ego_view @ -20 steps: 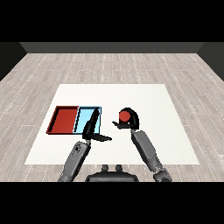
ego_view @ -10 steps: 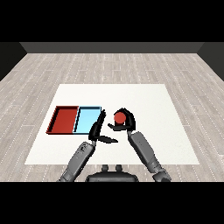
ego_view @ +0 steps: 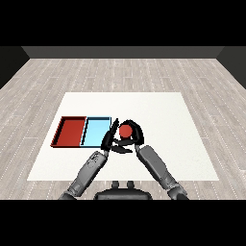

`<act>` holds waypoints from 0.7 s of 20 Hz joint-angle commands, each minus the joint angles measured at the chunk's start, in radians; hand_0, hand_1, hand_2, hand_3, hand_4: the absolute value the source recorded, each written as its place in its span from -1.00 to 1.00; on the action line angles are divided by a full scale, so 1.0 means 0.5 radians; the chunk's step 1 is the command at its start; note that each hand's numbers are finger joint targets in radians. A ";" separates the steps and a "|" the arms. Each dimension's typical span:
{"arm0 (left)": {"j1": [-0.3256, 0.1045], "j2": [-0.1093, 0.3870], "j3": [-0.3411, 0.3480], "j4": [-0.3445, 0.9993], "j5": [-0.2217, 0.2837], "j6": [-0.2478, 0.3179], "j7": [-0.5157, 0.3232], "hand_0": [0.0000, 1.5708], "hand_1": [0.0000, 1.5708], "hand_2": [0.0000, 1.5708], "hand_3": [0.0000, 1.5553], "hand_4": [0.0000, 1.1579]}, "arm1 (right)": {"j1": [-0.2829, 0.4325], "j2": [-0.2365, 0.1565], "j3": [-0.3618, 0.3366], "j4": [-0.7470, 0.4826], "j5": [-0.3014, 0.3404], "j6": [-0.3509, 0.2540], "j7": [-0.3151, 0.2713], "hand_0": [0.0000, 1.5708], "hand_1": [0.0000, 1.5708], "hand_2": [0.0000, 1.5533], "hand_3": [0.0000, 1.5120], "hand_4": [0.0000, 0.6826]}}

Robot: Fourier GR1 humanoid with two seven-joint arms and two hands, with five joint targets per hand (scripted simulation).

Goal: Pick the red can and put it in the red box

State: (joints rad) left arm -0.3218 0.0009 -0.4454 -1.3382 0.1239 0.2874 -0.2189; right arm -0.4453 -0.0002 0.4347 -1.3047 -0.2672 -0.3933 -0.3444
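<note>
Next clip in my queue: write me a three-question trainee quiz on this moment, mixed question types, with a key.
1. True or false: the red can already lies in the red tray.
2. Which hand curls round the can? A) left hand B) right hand
3. Fill in: the tray nearest the can is the ____ tray.

Key:
1. False; the can is to the right of both trays, held in a hand.
2. B; the left hand's fingers are straight, beside the can.
3. Light blue.
</note>
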 commanded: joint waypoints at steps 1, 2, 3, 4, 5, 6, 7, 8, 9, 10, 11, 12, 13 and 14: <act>-0.116 -0.002 -0.009 0.141 0.037 0.042 -0.041 -1.00 -1.00 -1.00 -1.00 -1.00 | -0.047 0.000 -0.139 0.035 0.031 0.158 0.016 0.82 0.82 0.85 0.86 0.75; -0.144 -0.002 0.075 0.063 0.043 -0.074 0.083 -1.00 -1.00 -1.00 -1.00 -1.00 | -0.027 0.000 -0.005 -0.078 0.084 -0.007 0.113 0.83 0.83 0.85 0.86 0.76; -0.038 -0.002 0.038 -0.036 -0.042 -0.075 0.087 -1.00 -1.00 -1.00 -1.00 -1.00 | -0.034 0.000 0.201 -0.047 0.020 -0.143 0.021 0.82 0.82 0.85 0.85 0.77; -0.103 -0.002 -0.079 0.026 0.027 0.105 0.036 -1.00 -1.00 -1.00 -1.00 -1.00 | -0.015 0.000 -0.051 -0.085 0.046 0.075 0.073 0.84 0.84 0.85 0.84 0.80; -0.095 -0.002 -0.060 0.117 0.066 0.059 -0.048 -1.00 -1.00 -1.00 -1.00 -1.00 | -0.069 0.000 0.167 0.093 -0.068 -0.099 -0.139 0.84 0.84 0.83 0.83 0.80; -0.147 -0.002 -0.125 0.070 0.040 0.148 0.060 -1.00 -1.00 -1.00 -1.00 -1.00 | -0.102 0.000 0.177 0.035 -0.114 -0.134 -0.089 0.85 0.85 0.84 0.83 0.80; -0.250 -0.002 0.047 0.122 0.040 -0.005 0.096 -1.00 -1.00 -1.00 -1.00 -1.00 | -0.024 0.000 0.070 -0.084 -0.062 -0.039 -0.005 0.84 0.84 0.84 0.83 0.78; -0.158 -0.002 -0.203 0.188 0.157 0.202 -0.062 -1.00 -1.00 -1.00 -1.00 -1.00 | -0.084 0.000 0.297 -0.050 -0.117 -0.250 0.015 0.84 0.84 0.84 0.83 0.76; -0.246 -0.002 -0.085 0.128 0.006 0.119 0.098 -1.00 -1.00 -1.00 -1.00 -1.00 | -0.079 0.000 0.208 -0.112 -0.078 -0.139 0.102 0.84 0.84 0.84 0.83 0.74; -0.185 -0.002 0.034 0.213 -0.011 -0.045 -0.020 -1.00 -1.00 -1.00 -1.00 -1.00 | -0.033 0.000 0.225 -0.023 -0.137 -0.083 -0.061 0.84 0.84 0.84 0.83 0.74; -0.135 -0.002 -0.102 0.148 0.009 0.053 -0.018 -1.00 -1.00 -1.00 -1.00 -1.00 | 0.075 0.000 0.256 -0.206 -0.088 -0.146 0.012 0.84 0.84 0.85 0.83 0.74; -0.143 -0.002 -0.262 0.125 0.106 0.214 0.026 -1.00 -1.00 -1.00 -1.00 -1.00 | -0.019 0.000 0.133 -0.026 -0.118 -0.019 -0.052 0.86 0.86 0.86 0.84 0.72; -0.207 -0.001 -0.124 -0.017 0.066 0.149 0.199 -1.00 -1.00 -1.00 -1.00 -1.00 | -0.121 0.000 0.178 0.053 -0.177 -0.083 -0.053 0.86 0.86 0.86 0.85 0.69; -0.185 -0.001 -0.302 0.202 0.163 0.263 -0.103 -1.00 -1.00 -1.00 -1.00 -1.00 | -0.044 0.000 0.170 -0.061 -0.121 -0.068 0.000 0.84 0.84 0.86 0.85 0.62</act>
State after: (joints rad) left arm -0.4042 0.0107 -0.5034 -1.2795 0.1641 0.3609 -0.2077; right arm -0.4636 -0.0050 0.5195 -1.3279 -0.3212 -0.4346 -0.3533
